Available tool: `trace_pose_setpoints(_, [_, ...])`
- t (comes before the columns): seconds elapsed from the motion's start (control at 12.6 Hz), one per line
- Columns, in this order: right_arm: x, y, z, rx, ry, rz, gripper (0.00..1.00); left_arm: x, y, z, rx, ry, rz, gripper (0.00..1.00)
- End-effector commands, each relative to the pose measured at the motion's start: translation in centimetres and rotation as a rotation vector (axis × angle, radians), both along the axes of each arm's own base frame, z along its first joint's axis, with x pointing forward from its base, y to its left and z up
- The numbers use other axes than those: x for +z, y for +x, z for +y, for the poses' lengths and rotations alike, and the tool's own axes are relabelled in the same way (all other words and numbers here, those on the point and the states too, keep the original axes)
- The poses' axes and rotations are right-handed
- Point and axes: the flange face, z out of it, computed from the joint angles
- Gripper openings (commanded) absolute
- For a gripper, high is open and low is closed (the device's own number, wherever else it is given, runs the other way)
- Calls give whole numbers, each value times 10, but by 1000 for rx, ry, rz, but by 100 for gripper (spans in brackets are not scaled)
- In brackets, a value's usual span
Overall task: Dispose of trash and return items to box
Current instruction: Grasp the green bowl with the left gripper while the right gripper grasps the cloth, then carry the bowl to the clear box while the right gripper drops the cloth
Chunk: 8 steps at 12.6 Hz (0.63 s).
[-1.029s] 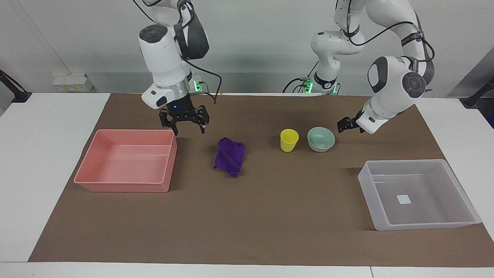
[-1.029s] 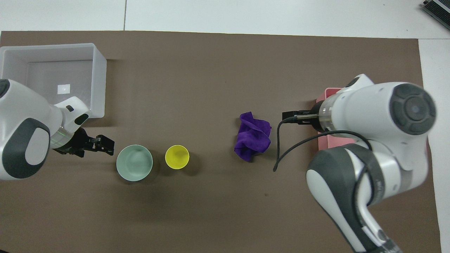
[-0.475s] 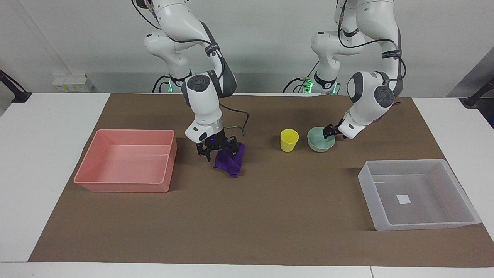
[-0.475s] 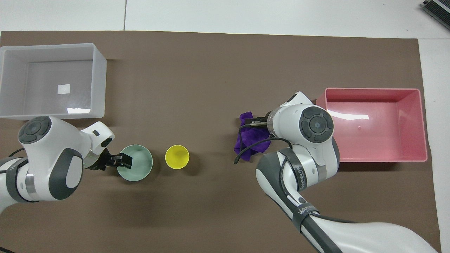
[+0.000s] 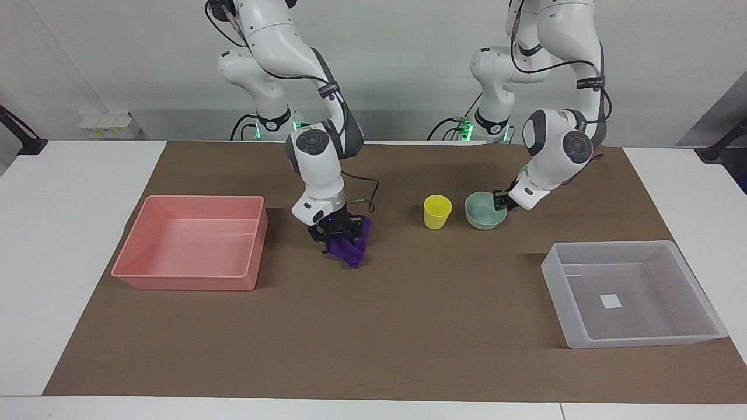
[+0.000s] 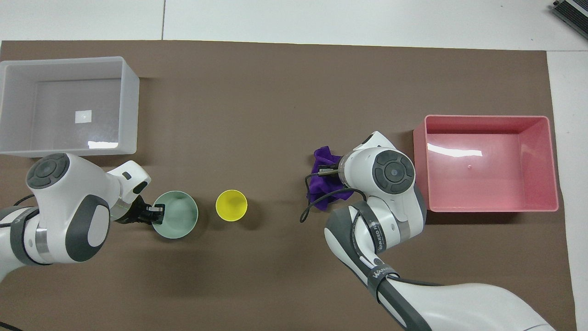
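The purple cloth (image 5: pixel 352 249) lies crumpled on the brown mat beside the pink tray; it also shows in the overhead view (image 6: pixel 322 155). My right gripper (image 5: pixel 334 233) is down on it, fingers closing into its folds. The mint-green bowl (image 5: pixel 483 216) stands beside the yellow cup (image 5: pixel 437 211), toward the left arm's end. My left gripper (image 5: pixel 500 200) is low at the bowl's rim, closing on it on the side away from the cup; it shows in the overhead view (image 6: pixel 155 212) too. The translucent box (image 5: pixel 636 341) with its white sticker holds nothing.
The pink tray (image 5: pixel 187 283) stands at the right arm's end, close to the cloth, with nothing in it. The box (image 6: pixel 131 105) is farther from the robots than the bowl (image 6: pixel 180 218) and cup (image 6: pixel 231 205). The brown mat (image 5: pixel 408 326) covers the table's middle.
My right gripper came down from beside the pink tray onto the cloth and is closing into it. My left gripper moved to the bowl's rim and is closing; the bowl shifted slightly.
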Motion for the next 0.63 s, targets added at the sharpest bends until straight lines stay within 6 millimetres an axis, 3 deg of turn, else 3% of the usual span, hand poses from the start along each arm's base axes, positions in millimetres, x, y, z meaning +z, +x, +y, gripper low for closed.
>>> trace_pose_setpoints(0.0, [1,-4,-4,-15,11,21,0,10,4,2,22,-13,32,0])
trace_pose_setpoints(0.08, [8,-4,-6,-49,9,45,0,31,14,4,20,-20,53,0])
trace_pose_setpoints(0.24, [40,0,-12,-84,16,53,0,81,34,19,38,-34,94,0])
trace_pose_setpoints(0.4, [82,8,-28,-125,25,57,0,134,50,41,61,-48,99,0])
trace_pose_setpoints(0.55, [140,12,-56,-161,34,48,0,185,71,78,101,-59,51,0])
